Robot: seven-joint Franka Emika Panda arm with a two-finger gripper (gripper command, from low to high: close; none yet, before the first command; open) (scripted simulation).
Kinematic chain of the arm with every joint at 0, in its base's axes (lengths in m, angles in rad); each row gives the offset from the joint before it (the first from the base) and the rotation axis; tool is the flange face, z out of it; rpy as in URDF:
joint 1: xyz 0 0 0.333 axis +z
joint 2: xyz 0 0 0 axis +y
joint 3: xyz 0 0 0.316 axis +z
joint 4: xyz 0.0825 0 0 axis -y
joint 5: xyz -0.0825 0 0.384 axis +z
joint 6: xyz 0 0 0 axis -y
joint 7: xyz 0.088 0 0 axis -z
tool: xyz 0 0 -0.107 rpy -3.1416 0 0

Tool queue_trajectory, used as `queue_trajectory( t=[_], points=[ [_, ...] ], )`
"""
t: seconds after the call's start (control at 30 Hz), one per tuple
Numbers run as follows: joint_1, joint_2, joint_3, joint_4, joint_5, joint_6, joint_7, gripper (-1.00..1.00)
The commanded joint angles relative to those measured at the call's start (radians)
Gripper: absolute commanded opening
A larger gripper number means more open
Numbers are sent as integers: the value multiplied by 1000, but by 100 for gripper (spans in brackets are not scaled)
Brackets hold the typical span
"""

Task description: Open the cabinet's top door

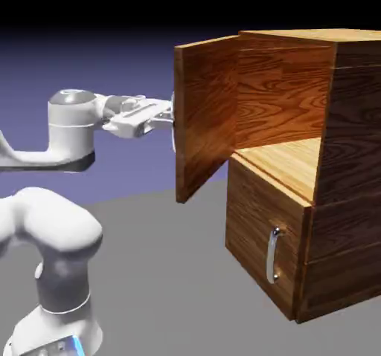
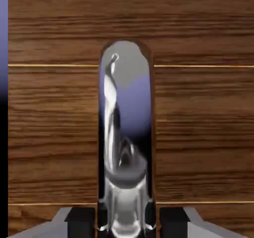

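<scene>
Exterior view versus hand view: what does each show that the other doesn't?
Only the exterior view shows the white arm, the whole reddish-brown wood-grain cabinet, its top door swung wide open, the bare shelf inside, and the closed lower door with its short silver handle.

Only the hand view shows the grip close up: the gripper shut on the top door's curved silver handle, which fills the gap between its grey fingertips.

Both show the gripper at the top door's wood-grain panel.
</scene>
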Motion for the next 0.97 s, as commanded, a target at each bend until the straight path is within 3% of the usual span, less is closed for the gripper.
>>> queue_trajectory(
  t=[0.0, 0.27, 0.63, 0.77, 0.93],
  points=[
    [-7, 25, 36, 20, 34, -31, 9, -100],
    [-155, 254, 326, 246, 274, -306, 86, -100],
    [-534, 510, 709, 622, 452, -650, 180, -100],
    [-679, 552, 835, 731, 487, -736, 197, -100],
    [-780, 383, 864, 729, 559, -645, 83, -100]
  ],
)
